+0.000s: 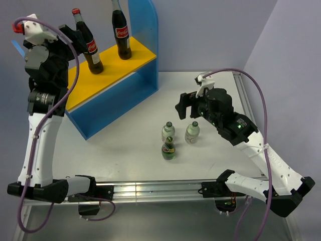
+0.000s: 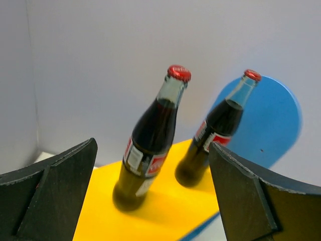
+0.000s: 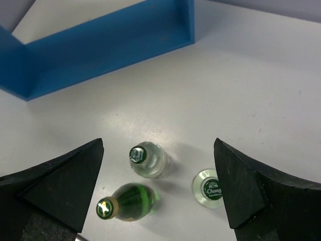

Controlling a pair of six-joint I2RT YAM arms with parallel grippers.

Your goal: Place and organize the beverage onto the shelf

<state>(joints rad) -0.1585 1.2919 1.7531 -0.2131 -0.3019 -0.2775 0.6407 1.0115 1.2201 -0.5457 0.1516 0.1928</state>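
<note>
The shelf unit (image 1: pixel 108 75) has smooth blue panels, one rounded blue side panel and a flat, matte yellow-orange top board. It stands at the far left of the white table (image 1: pixel 125 160).

Two tall dark glass bottles with red labels stand upright on that board. The nearer cola bottle (image 1: pixel 90 47) is toward the left, and the farther cola bottle (image 1: pixel 121 35) is close to the rounded panel.

Three small bottles stand upright in a tight cluster on the table, well apart from the shelf. There is a clear bottle (image 1: pixel 168 131), a second clear bottle (image 1: pixel 192 132) to its right, and a dark green glass bottle (image 1: pixel 169 149) just in front of the first.

The left arm rises steeply from its base, with its wrist level with the cola bottles. The left gripper (image 1: pixel 74 34) has its black wedge-shaped fingers spread wide and holds nothing. In the wrist view both cola bottles stand beyond the fingers, untouched.

The right arm folds low and reaches forward. The right gripper (image 1: pixel 184 104) hangs above the table by the small bottles, fingers likewise spread and empty.

The farther cola bottle's cap is cut off at the overhead view's top edge. The left arm hides the shelf's left end, and the small bottles' labels are too small to read.
</note>
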